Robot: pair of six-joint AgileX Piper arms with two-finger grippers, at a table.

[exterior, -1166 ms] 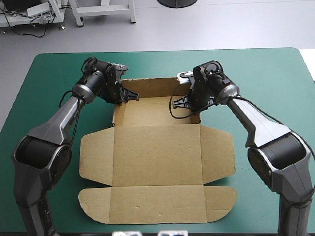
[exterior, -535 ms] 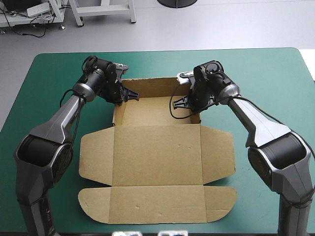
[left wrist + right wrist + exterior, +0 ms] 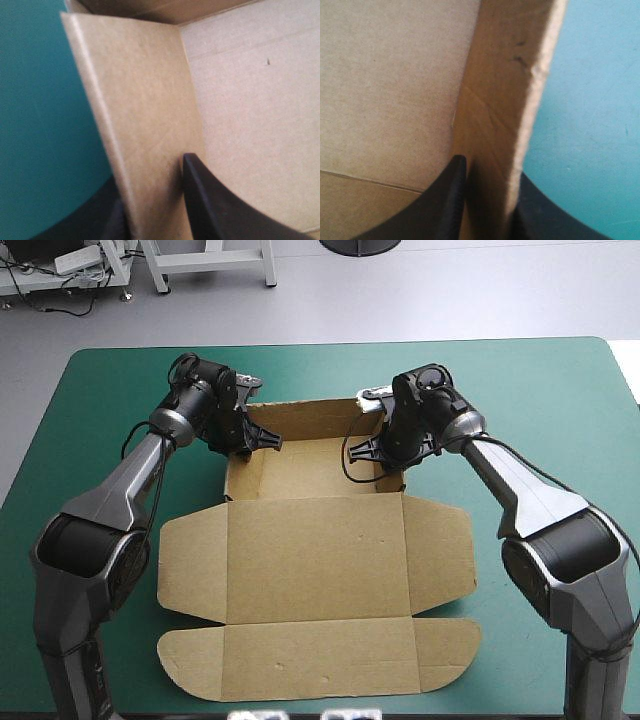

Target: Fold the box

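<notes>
- The brown box (image 3: 315,560) is partly folded. Its tray (image 3: 310,468) is formed, with the back wall (image 3: 305,418) and both side walls upright around a flat floor.
- The box rests on the teal-green cover (image 3: 100,390), which shows on every side of the tray.
- The left gripper (image 3: 245,440) stands at the tray's left side wall (image 3: 145,110). Its black fingers are opening around that wall, one inside the tray and one outside.
- The right gripper (image 3: 385,452) does the same at the tray's right side wall (image 3: 505,100), with the board loose between its opening fingers.
- Judged from this, the step in hand is pressing or setting the tray's side walls.
- The lid panel (image 3: 315,558) lies flat, hinged to the tray's near edge. A rounded side flap spreads from each of its ends.
- Beyond the lid from the tray, the long front flap (image 3: 320,658) also lies flat, with curved ends.
- What appears left is to raise the lid's flaps. Whether the tray's walls are fully tucked cannot be told.
- The board is matte corrugated card with scored crease lines. The wrist views show a faintly ribbed grain.
- A few scuffs and wrinkles show on the right side wall, and its cut edge looks slightly ragged.
- The walls look thin and springy, so they may lean outward once released.
</notes>
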